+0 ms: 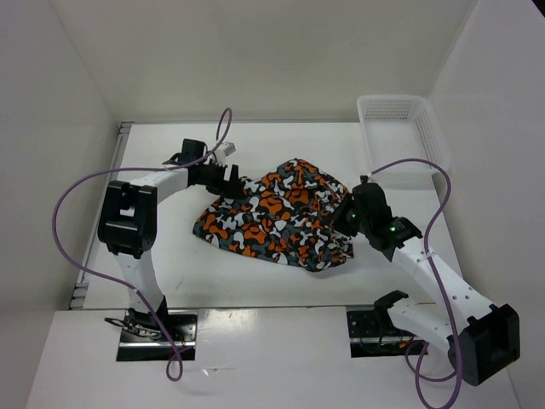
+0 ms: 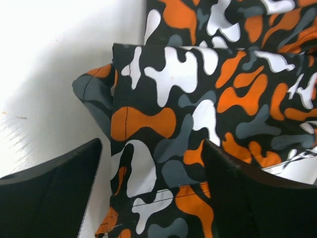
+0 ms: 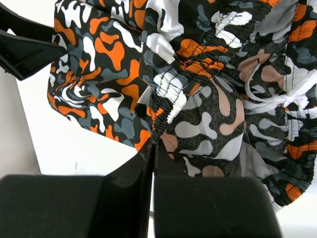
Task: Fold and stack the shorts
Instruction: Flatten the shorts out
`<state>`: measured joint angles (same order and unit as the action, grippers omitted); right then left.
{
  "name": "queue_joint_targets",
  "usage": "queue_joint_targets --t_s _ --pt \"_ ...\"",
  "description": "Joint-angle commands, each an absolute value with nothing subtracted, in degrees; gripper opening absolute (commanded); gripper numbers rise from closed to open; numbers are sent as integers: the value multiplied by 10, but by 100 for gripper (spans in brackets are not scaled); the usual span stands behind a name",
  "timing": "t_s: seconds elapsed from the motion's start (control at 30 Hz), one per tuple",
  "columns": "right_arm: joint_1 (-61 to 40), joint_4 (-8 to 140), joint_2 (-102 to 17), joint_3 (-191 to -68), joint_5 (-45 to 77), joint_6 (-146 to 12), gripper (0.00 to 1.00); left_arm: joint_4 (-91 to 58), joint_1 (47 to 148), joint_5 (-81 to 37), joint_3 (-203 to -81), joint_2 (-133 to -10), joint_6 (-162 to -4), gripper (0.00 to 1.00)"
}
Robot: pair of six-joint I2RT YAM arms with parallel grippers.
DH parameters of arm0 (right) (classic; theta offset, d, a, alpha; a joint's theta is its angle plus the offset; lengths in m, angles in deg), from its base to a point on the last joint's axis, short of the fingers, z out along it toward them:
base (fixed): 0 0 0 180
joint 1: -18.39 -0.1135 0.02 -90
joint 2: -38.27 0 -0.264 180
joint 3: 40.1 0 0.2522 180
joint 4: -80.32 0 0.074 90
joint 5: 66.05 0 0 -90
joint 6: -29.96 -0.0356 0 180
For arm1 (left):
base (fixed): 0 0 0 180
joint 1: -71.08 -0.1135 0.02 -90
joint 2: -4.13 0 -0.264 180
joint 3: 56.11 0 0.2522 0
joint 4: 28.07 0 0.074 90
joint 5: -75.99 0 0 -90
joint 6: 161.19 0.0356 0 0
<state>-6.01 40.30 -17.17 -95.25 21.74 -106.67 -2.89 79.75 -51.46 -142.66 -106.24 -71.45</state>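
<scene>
The camouflage shorts (image 1: 277, 217) lie crumpled in the middle of the white table. My left gripper (image 1: 230, 181) is open over their left leg end; in the left wrist view the fabric (image 2: 163, 114) lies between and below the two black fingers (image 2: 49, 198). My right gripper (image 1: 351, 213) is shut on the shorts at their right side. In the right wrist view the fingers (image 3: 154, 148) pinch the gathered elastic waistband (image 3: 171, 101), with the white drawstring (image 3: 287, 99) to the right.
A white mesh basket (image 1: 400, 136) stands at the back right corner. White walls close in the table on the left, back and right. Purple cables loop from both arms.
</scene>
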Motion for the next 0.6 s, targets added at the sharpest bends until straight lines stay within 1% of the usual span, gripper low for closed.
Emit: queue_joint_targets --t_s 0.0,0.03,0.1,0.13,0.17,0.2,0.27,0.3,0.37,0.4,0.43,0.57 --pt "-63 402 -169 -951 226 -1071 0 -30 795 -497 -1447 -1066 -712 92" --pt "-63 402 -169 -951 221 -1071 0 -30 795 -488 -1447 -1060 -712 94" --pt "-63 402 -169 -946 221 -1071 0 -24 795 -483 -1447 -1060 -712 94" --pt "-63 402 -169 -946 221 -1071 0 -24 795 -483 -1454 -1060 -712 91" --pt "-63 402 -169 -946 221 -1071 0 -18 795 -496 -1454 -1065 -712 86" --pt "-63 402 -169 -946 221 -1071 0 -18 795 -512 -1454 -1065 -712 71" --pt "-63 402 -169 -946 221 -1071 0 -24 795 -512 -1454 -1058 -712 52" --pt "-63 402 -175 -946 221 -1071 0 -24 800 -512 -1448 -1058 -712 33" --pt "-63 402 -175 -946 226 -1071 0 -24 800 -525 -1448 -1053 -712 16" --pt "-63 402 -175 -946 226 -1071 0 -24 800 -533 -1448 -1053 -712 6" --pt "-63 402 -175 -946 226 -1071 0 -24 800 -555 -1448 -1053 -712 0" --pt "-63 402 -189 -974 233 -1065 0 -23 800 -594 -1448 -1041 -712 0"
